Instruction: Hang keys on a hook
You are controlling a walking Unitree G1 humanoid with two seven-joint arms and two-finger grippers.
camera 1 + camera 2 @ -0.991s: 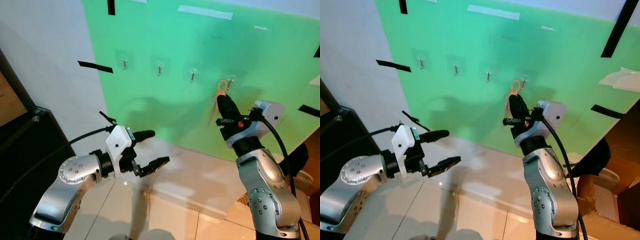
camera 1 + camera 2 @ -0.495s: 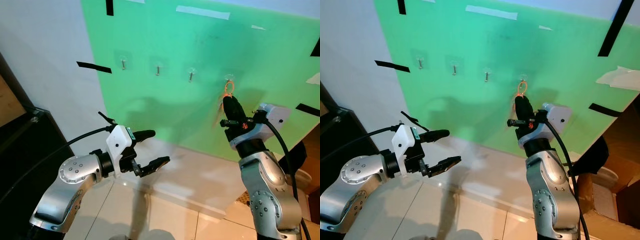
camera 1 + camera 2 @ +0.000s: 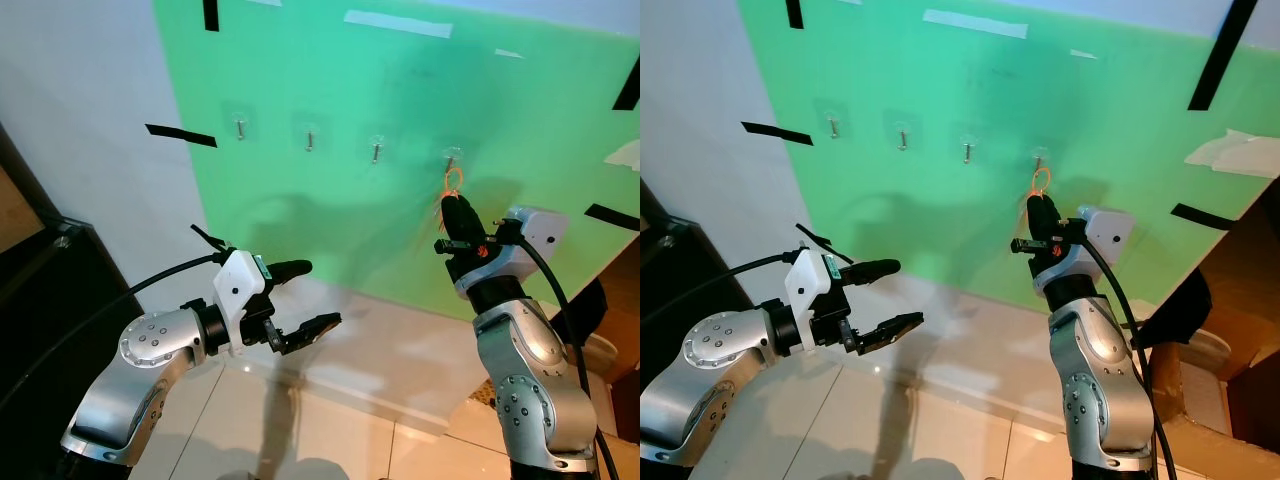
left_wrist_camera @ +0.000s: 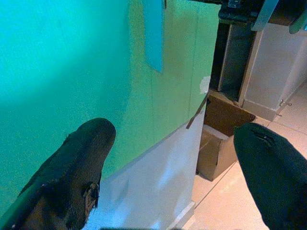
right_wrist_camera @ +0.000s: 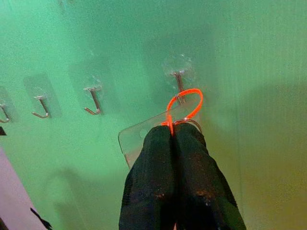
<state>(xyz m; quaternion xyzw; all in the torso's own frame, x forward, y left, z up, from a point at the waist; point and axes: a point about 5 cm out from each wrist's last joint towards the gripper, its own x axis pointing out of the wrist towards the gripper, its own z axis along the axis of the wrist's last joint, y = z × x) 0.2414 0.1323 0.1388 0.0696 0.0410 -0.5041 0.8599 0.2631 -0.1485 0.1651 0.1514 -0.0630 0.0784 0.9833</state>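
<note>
L gripper (image 3: 303,298) sits nearest, low and out front of the robot, fingers spread wide w/ nothing between them; its silver arm (image 3: 150,350) bends in from the lower left, black cable (image 3: 150,283) trailing back from the wrist. Past its tips is the white ledge (image 3: 400,350) at the wall's foot, w/ tiled floor (image 3: 300,430) below. R gripper (image 5: 178,136) is raised higher and further out, right up at the green board (image 3: 350,230), fingers pressed together and pinching the keys (image 5: 180,123) by the metal ring and a clear plastic tag (image 5: 136,139) that sticks out to one side of the tips. Orange loop (image 5: 184,103) runs from the ring just beyond the fingertips up to the hook (image 5: 178,81); loop lies at or around the hook's shank, can't tell if it's fully seated. In the head views the loop (image 3: 452,181) hangs directly above the R gripper, under the rightmost hook (image 3: 451,158). Three more hooks run in a row off to the L of that one: (image 3: 375,152), (image 3: 309,139), (image 3: 239,127), all bare, well apart from the R gripper. Black tape strips (image 3: 181,135) mark the board's edges, farther out on the grey wall (image 3: 80,100).
</note>
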